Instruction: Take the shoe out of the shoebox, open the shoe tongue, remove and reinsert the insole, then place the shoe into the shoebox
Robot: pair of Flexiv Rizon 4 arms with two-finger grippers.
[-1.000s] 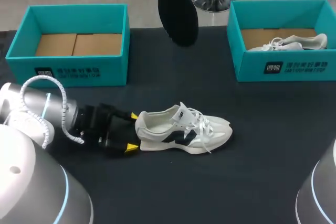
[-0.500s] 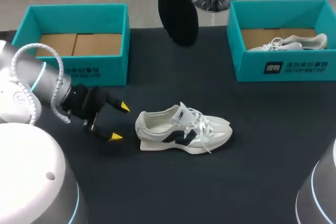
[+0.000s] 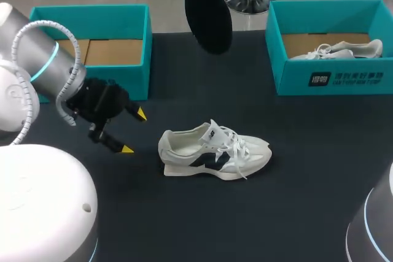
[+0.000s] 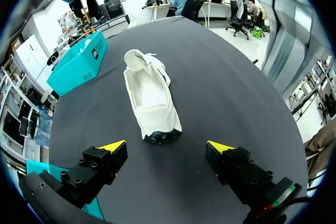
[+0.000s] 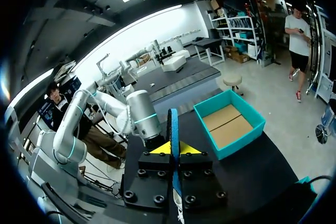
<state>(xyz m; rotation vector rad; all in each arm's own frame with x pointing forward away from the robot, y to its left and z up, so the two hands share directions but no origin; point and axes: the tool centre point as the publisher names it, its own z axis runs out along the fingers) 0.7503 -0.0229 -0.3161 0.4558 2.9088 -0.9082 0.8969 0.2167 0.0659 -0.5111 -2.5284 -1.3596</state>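
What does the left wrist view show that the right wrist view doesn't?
Only the left wrist view: the whole white shoe, lying with its heel toward the left jaws, which are open and empty. Only the right wrist view: the insole seen edge-on, clamped in the right jaws, plus the left arm and the empty shoebox. Both: the black table.

Insole (image 3: pixel 207 13), upper end out of view
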